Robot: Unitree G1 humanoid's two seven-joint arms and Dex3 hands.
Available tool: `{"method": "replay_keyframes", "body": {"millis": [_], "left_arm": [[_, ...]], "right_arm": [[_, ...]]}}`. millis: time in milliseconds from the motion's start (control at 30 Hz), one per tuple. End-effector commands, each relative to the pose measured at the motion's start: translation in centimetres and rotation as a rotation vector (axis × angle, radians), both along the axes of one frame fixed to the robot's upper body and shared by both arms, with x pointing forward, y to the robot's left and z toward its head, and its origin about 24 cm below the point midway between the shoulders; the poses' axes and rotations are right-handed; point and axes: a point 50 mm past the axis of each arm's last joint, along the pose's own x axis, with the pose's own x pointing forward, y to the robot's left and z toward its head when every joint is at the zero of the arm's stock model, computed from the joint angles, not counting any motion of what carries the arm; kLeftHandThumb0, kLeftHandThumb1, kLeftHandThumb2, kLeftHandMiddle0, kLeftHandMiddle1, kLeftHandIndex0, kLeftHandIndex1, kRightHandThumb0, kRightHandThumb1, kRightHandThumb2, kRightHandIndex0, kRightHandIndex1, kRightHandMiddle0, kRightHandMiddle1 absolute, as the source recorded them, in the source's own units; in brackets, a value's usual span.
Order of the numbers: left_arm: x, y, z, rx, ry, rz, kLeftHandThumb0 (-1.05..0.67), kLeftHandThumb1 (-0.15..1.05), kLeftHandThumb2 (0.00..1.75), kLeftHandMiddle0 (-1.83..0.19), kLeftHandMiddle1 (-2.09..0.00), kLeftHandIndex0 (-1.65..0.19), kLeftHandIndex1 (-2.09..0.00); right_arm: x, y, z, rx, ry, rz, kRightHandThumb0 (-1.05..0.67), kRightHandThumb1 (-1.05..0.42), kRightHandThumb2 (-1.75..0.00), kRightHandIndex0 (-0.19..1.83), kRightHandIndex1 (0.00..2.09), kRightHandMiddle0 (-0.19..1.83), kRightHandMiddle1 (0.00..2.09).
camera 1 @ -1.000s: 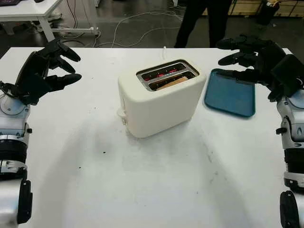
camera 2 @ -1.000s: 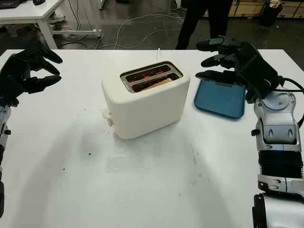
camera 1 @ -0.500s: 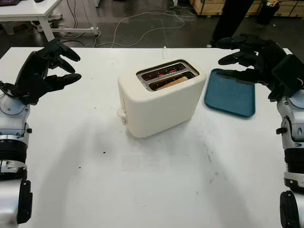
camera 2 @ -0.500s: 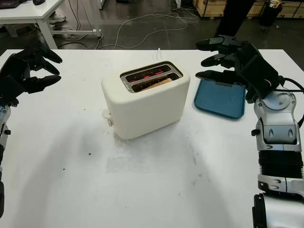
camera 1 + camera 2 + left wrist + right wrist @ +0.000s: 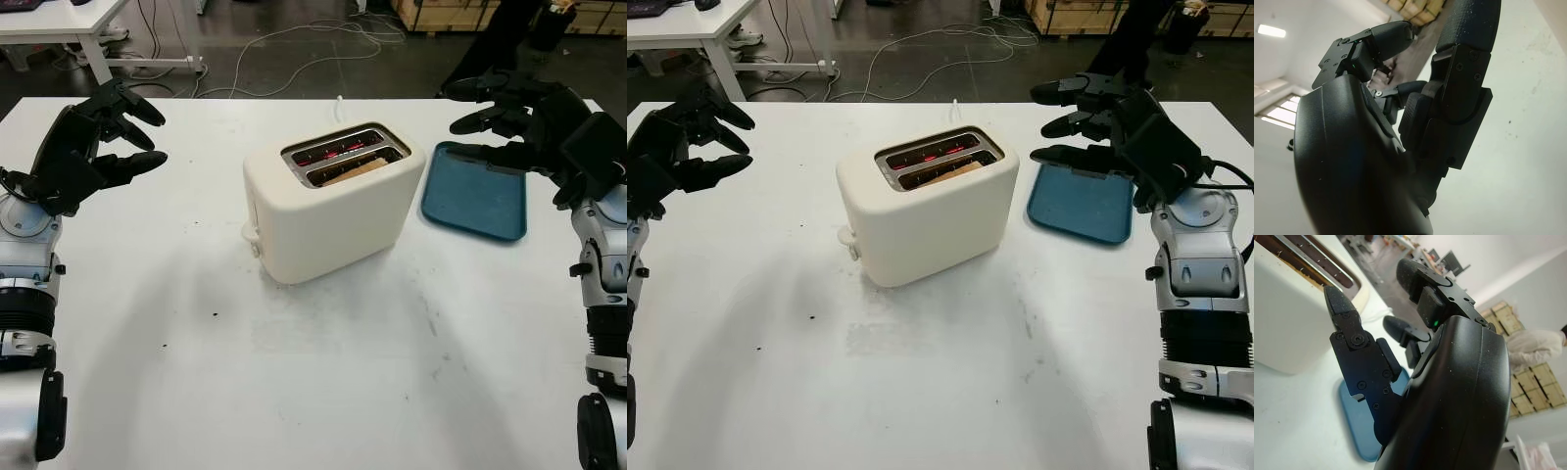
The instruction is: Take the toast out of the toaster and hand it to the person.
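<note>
toaster (image 5: 331, 201) centre, toast (image 5: 355, 171) sunk in near slot | left hand (image 5: 93, 142) 9 o'clock, right hand (image 5: 524, 127) 2 o'clock over tray (image 5: 475, 201), both released, empty | risk: glowing slots hot; thick fingers may jam or tip toaster

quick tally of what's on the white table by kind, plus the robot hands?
Toaster: 1
Toast in the toaster's near slot: 1
Blue tray: 1
Robot hands, both open: 2 (left hand over the table's left side, right hand above the tray)
Total: 5
</note>
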Motion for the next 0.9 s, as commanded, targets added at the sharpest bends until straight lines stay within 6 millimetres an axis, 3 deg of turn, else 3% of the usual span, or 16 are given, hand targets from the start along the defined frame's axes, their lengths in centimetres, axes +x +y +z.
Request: {"method": "replay_keyframes", "body": {"millis": [0,867], "left_arm": [[-0.19,0.28,0.19,0.006,-0.013,0.01,-1.05,0.92,0.13,-0.3,-1.49,-0.22,-1.43],[-0.09,0.14,0.38,0.006,-0.015,0.001,-1.05,0.92,0.13,-0.31,-1.49,-0.23,-1.42]], "right_arm": [[-0.01,-0.04,0.33,0.001,-0.015,-0.003,-0.31,-0.67,0.0,0.42,0.94,0.56,0.39],[0.13,0.17,0.53,-0.011,-0.018,0.001,-0.35,-0.67,0.0,0.42,0.94,0.56,0.38]]}}
